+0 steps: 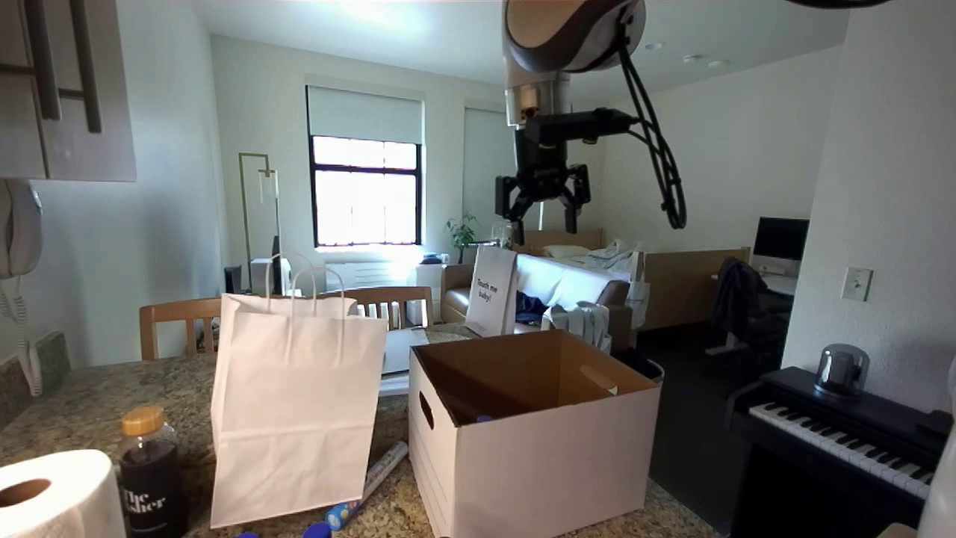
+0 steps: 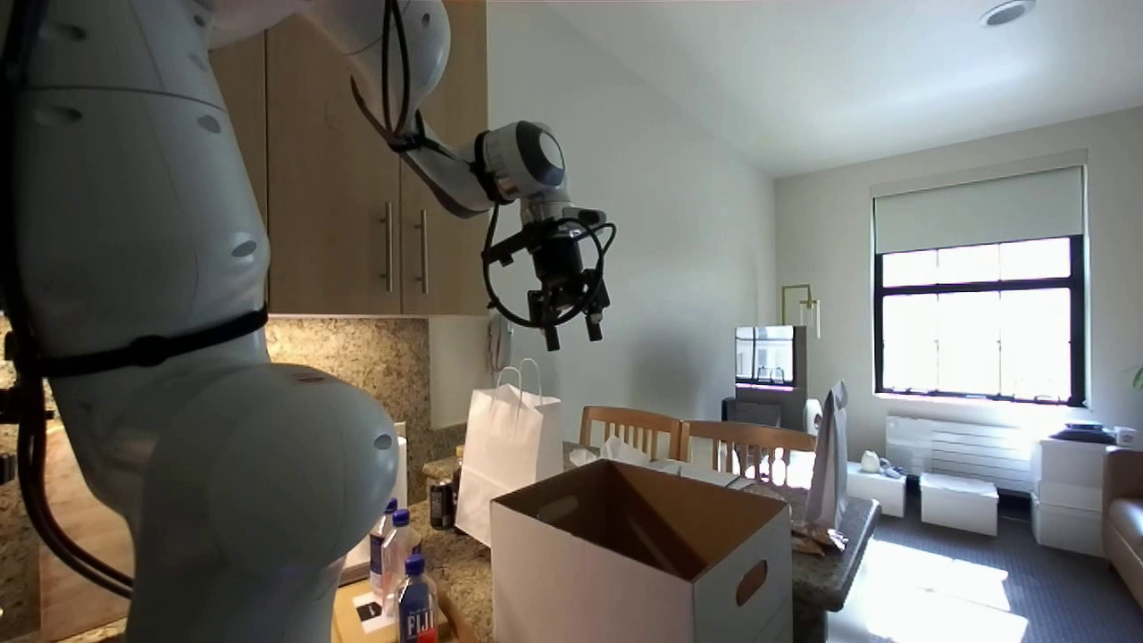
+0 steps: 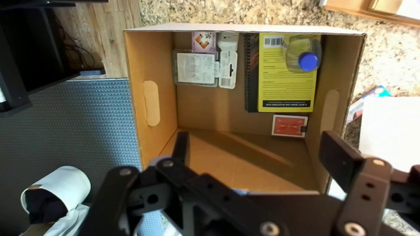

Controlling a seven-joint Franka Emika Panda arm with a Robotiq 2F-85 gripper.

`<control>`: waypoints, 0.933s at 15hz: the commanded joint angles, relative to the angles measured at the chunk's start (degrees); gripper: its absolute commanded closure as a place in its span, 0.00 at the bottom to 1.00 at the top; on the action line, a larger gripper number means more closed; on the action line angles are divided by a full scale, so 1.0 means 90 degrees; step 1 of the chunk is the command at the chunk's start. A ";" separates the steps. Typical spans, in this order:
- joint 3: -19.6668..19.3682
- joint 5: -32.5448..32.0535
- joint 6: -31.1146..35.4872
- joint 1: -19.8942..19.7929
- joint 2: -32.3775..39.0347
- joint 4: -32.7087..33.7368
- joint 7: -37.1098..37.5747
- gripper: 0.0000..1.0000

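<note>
My gripper shows in both exterior views [image 1: 545,226] [image 2: 573,336] and in the wrist view [image 3: 256,144]. It is open, points down, holds nothing and hangs well above a white open-topped cardboard box [image 1: 553,471] [image 2: 589,572]. The wrist view looks down into this box [image 3: 137,59]. Inside lie a yellow book [image 3: 285,91] on a black spiral notebook [image 3: 251,75], a bottle with a blue cap [image 3: 307,61] over the book's corner, a red card deck [image 3: 288,125], a transparent case [image 3: 196,68], a white item [image 3: 228,70] and a pink pack [image 3: 204,41].
A white paper bag [image 1: 299,403] [image 2: 513,446] stands beside the box. A printed tube [image 1: 381,474] lies between them. A brown-capped bottle [image 1: 149,478], a paper roll [image 1: 67,501], water bottles [image 2: 417,598] and a standing sign [image 1: 493,291] are around. Wall cabinets [image 2: 335,179] stand behind the arm.
</note>
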 commanded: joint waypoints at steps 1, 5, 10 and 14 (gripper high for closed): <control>0.0238 0.0289 0.0109 0.0272 0.0320 0.0166 0.0490 0.00; 0.0346 0.0701 0.0260 0.0613 0.0703 0.0277 0.0174 0.00; 0.0560 0.0428 0.0812 0.0876 0.1194 0.0148 0.0970 0.00; 0.0681 0.0077 0.1737 0.1107 0.1596 -0.0040 0.1605 0.00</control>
